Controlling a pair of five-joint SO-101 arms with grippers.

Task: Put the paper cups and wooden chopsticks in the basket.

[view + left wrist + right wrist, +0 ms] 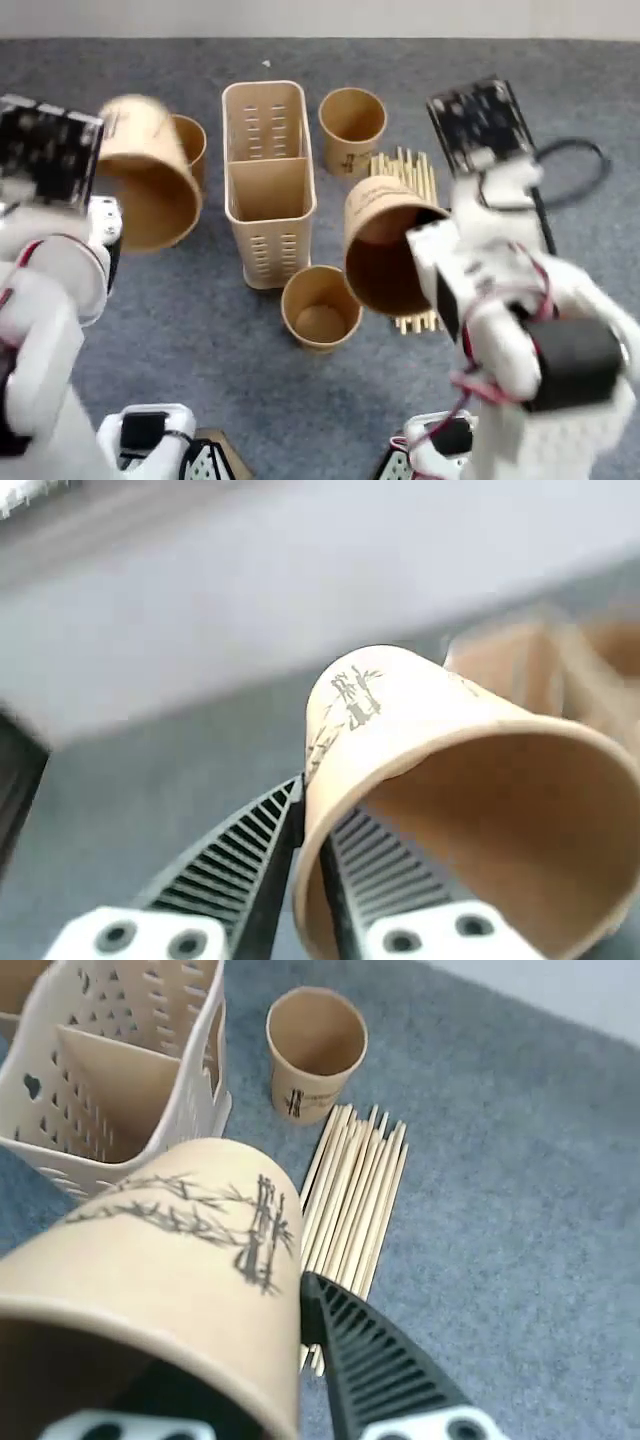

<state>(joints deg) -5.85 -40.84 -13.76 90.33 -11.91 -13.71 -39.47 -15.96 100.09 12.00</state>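
Note:
My left gripper (108, 215) (310, 845) is shut on the rim of a paper cup (148, 178) (450, 780), held tilted in the air left of the cream basket (265, 180). My right gripper (422, 248) (292, 1310) is shut on the rim of a second paper cup (385, 245) (170, 1270), lifted on its side right of the basket (120, 1060). Under that cup lies a row of wooden chopsticks (410, 175) (355, 1190) on the carpet. Three more cups stand upright: one behind the left cup (192, 140), one at the back right (352, 125) (315, 1045), one in front of the basket (320, 308).
The basket has two compartments with slotted walls, and both look bare inside. Grey carpet (200, 360) covers the table. A black cable (570, 175) loops at the far right. The arm bases (150, 440) sit at the near edge.

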